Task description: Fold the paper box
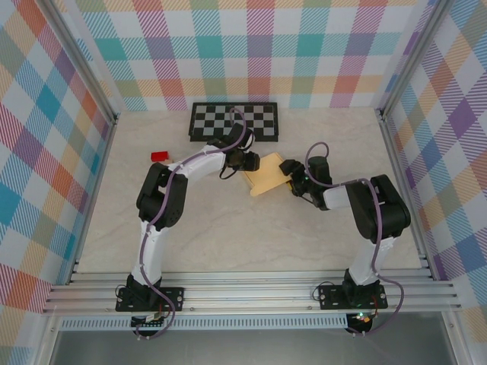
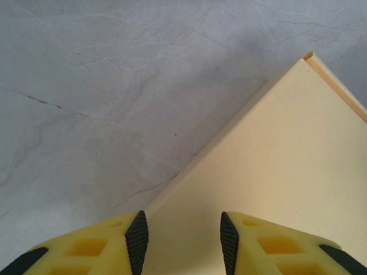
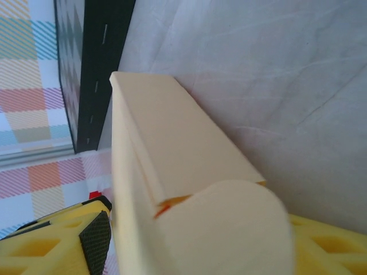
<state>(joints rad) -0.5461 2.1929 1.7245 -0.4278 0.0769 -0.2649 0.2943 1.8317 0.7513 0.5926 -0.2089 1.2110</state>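
Marble bench (image 1: 228, 236): one paper box (image 1: 268, 176), one checkerboard (image 1: 234, 122). Left claw (image 2: 183, 232) half-open over box; right claw (image 1: 291, 182) astride box, cannot tell grip.

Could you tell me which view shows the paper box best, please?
Top external, because most of the paper box shows in outline. Left wrist gives one flat face and a corner; right wrist, a close-up of an edge and rounded flap.

Robot lab cell: aluminium frame (image 1: 251, 293), plaid walls (image 1: 259, 46).
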